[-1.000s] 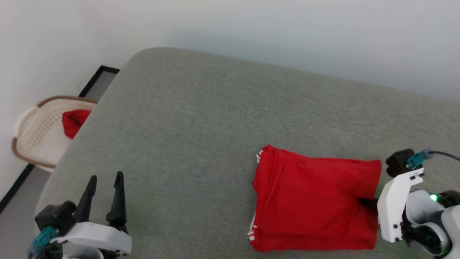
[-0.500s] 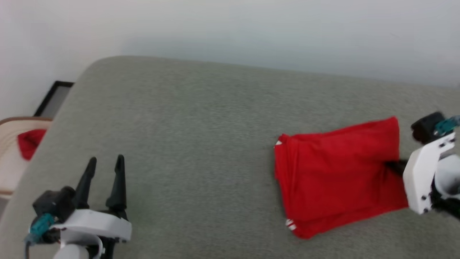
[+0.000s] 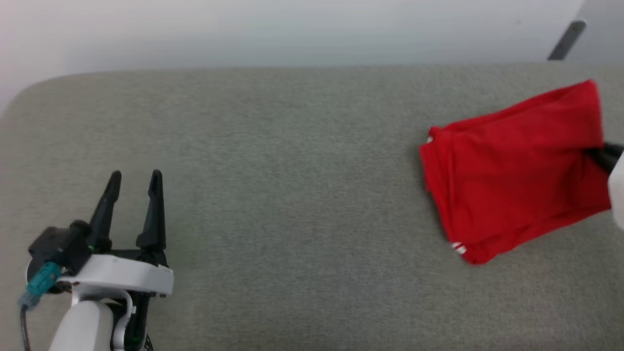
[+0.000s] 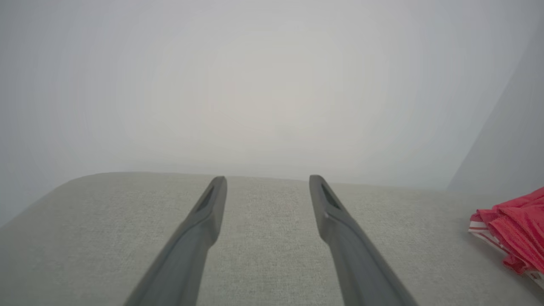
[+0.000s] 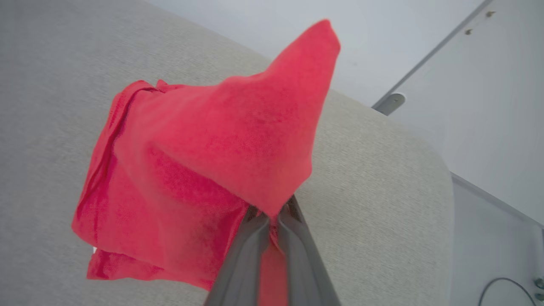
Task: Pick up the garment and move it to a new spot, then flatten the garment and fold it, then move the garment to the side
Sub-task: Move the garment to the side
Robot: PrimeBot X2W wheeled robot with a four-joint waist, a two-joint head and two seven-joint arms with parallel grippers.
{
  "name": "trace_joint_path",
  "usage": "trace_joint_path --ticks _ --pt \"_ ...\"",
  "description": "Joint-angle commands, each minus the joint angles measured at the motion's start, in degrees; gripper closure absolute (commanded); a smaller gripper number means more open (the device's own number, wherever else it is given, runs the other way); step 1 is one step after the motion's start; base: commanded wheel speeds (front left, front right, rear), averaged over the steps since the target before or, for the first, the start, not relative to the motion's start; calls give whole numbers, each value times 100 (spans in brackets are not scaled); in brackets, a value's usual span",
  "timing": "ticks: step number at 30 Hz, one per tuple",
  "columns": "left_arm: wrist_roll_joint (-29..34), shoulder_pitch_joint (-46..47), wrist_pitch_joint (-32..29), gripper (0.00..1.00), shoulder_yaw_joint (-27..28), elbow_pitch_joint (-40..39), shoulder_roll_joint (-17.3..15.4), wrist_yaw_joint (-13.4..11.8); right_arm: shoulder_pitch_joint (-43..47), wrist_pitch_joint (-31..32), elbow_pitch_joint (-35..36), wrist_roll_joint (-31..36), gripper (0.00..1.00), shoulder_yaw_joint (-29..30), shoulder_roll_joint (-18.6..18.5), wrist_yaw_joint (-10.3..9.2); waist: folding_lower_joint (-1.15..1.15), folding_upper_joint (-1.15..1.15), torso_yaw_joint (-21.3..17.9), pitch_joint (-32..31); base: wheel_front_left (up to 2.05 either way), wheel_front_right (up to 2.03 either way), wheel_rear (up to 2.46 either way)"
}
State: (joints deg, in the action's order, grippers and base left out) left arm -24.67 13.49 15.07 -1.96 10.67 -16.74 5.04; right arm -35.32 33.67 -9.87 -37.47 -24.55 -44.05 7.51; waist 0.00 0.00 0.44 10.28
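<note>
A grey-green upholstered surface [image 3: 302,161] with rounded corners stands against a plain white wall [image 3: 292,29]. Past one rounded corner lies pale floor [image 5: 484,229] with a thin dark cable [image 5: 505,279].

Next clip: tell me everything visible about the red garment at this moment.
The garment is bright red soft fabric, folded into a rough rectangle of several layers, with white stripe trim showing at one corner. It sits tilted at the right of the grey fabric surface. The right claw, shut, pinches its right edge, raising a corner into a peak; the rest appears to rest on the surface.
</note>
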Motion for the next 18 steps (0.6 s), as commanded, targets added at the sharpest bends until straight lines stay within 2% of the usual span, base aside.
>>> trace_joint_path --ticks 1,9,16,18 --pt "41 94 3 0 34 -39 -13 21 -171 -126 -55 11 100 -47 -90 -4 0 0 -380 362 0 0 0" --pt "143 353 5 0 78 -165 -94 96 -749 -800 -506 109 100 -346 -639 -4 0 0 -699 759 0 0 0" --pt "237 563 5 0 76 -290 -169 116 -1219 -1229 -1009 365 100 -568 -941 -5 0 0 -938 1125 0 0 0" --pt "244 619 4 0 71 -308 -221 130 -1327 -1332 -1142 473 100 -611 -923 -5 0 0 -1004 1236 0 0 0"
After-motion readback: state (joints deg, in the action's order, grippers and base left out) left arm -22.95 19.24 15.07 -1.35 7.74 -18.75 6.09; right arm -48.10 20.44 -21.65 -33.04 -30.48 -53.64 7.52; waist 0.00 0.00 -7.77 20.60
